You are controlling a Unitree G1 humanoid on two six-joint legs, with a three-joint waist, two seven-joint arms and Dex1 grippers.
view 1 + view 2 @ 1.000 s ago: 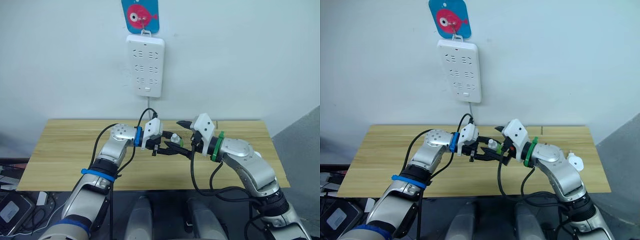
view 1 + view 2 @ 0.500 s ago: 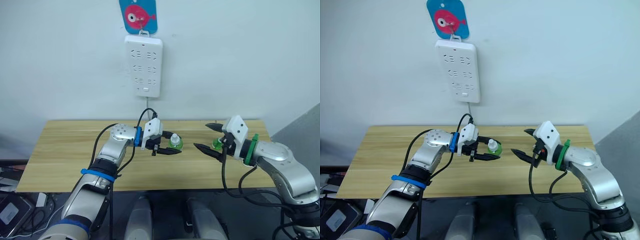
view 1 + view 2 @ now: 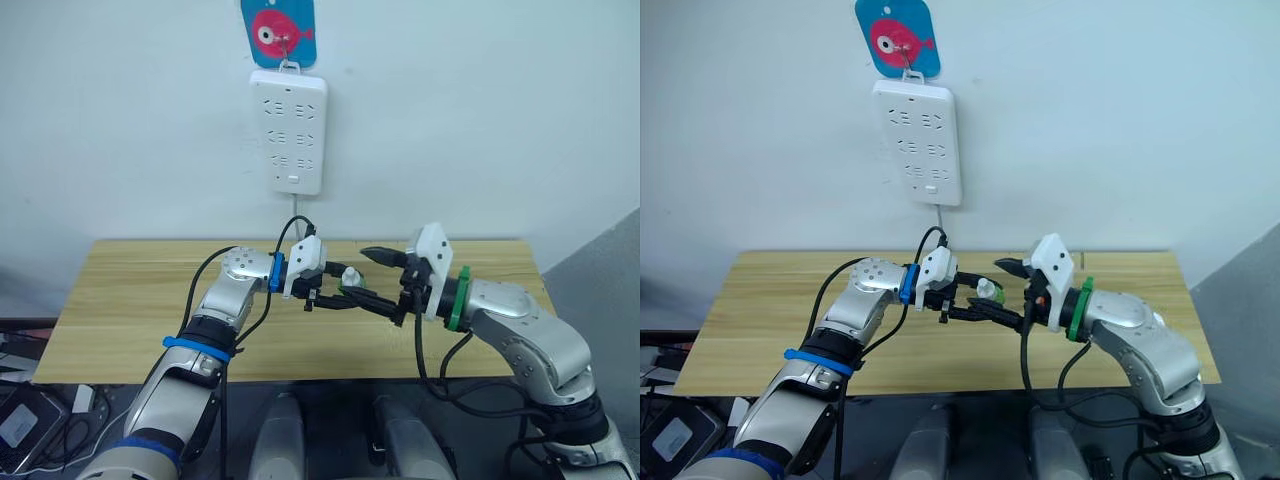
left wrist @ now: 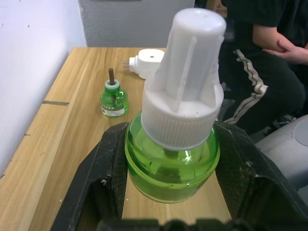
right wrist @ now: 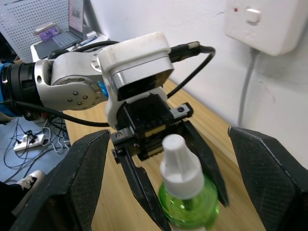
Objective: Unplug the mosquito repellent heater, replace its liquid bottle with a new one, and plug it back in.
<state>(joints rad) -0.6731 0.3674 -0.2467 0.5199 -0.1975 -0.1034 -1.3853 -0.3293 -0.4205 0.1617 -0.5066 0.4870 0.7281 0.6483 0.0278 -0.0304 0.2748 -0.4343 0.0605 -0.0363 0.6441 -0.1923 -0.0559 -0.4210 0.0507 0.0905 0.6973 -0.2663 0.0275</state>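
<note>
Midair above the wooden table (image 3: 130, 300), my left gripper (image 4: 168, 192) clamps a green liquid bottle (image 4: 173, 159) by its round belly, white cap (image 4: 190, 82) pointing up. My right gripper (image 5: 168, 159) faces it with both fingers spread wide, one on either side of the capped bottle without touching it. On the far end of the table the mosquito repellent heater (image 4: 150, 61) lies unplugged on its side, prongs pointing toward the side of a second green bottle (image 4: 113, 100) that stands uncapped near it, its dark wick exposed. A white power strip (image 3: 289, 130) hangs on the wall under a blue fish hook (image 3: 278, 30). A seated person (image 4: 269, 57) in dark clothes shows beyond the table edge.
</note>
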